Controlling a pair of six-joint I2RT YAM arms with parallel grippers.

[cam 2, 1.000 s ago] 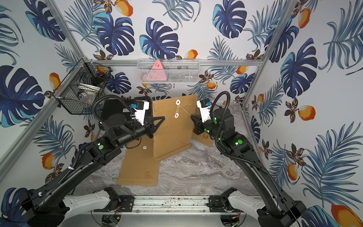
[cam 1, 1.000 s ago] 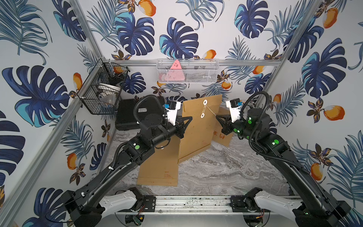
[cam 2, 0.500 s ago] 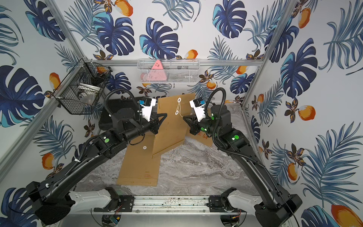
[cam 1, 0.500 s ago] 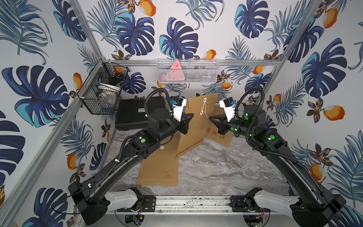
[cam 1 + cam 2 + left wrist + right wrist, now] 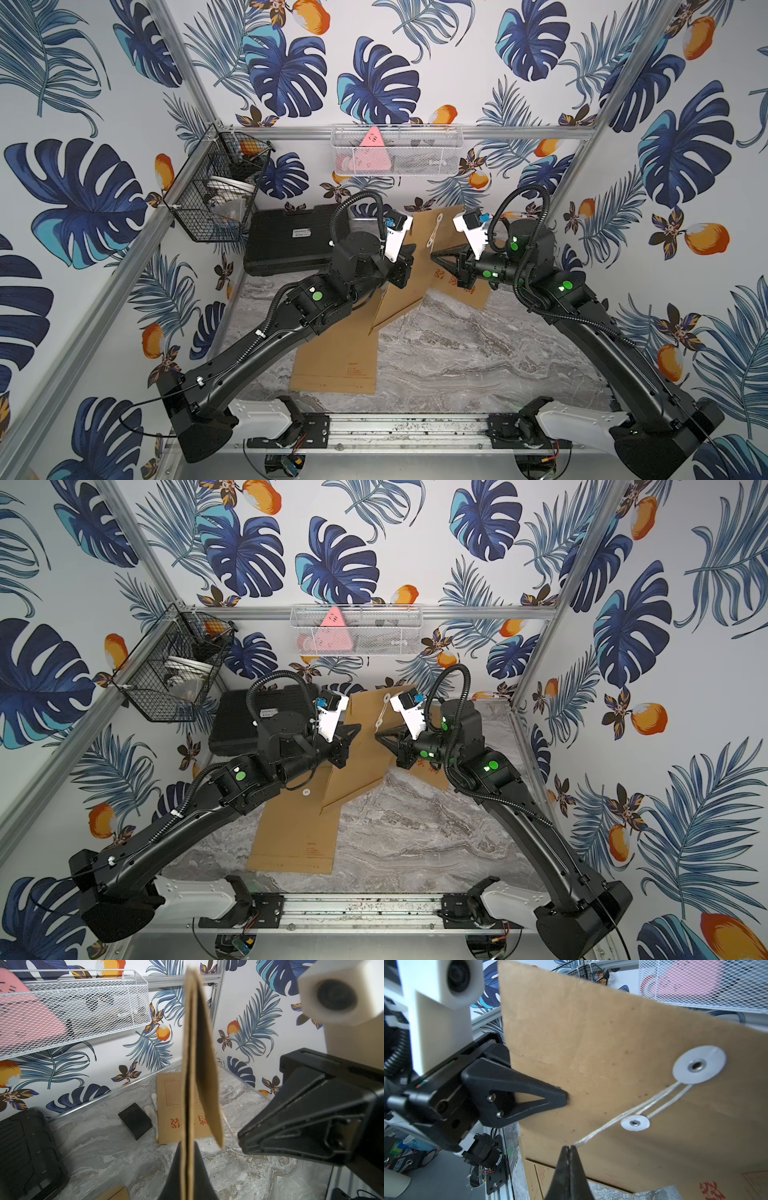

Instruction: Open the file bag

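Leaf-patterned walls enclose a marble tabletop (image 5: 478, 353), over which the file bag (image 5: 591, 1043) is held upright between the two grippers. On the left, the left gripper (image 5: 563, 1096) is seen clamped shut on the bag's side edge. Just ahead of the right gripper (image 5: 569, 1148), whose jaws are pressed together on the string (image 5: 612, 1124), the cord is drawn taut from the large disc (image 5: 698, 1065) past the small disc (image 5: 635, 1123). The bag is judged light, thin and bendable, so it is best pinched at an edge. The string is judged thin and slippery. It is best gripped near its free end and pulled gently, lest the paper discs be torn.
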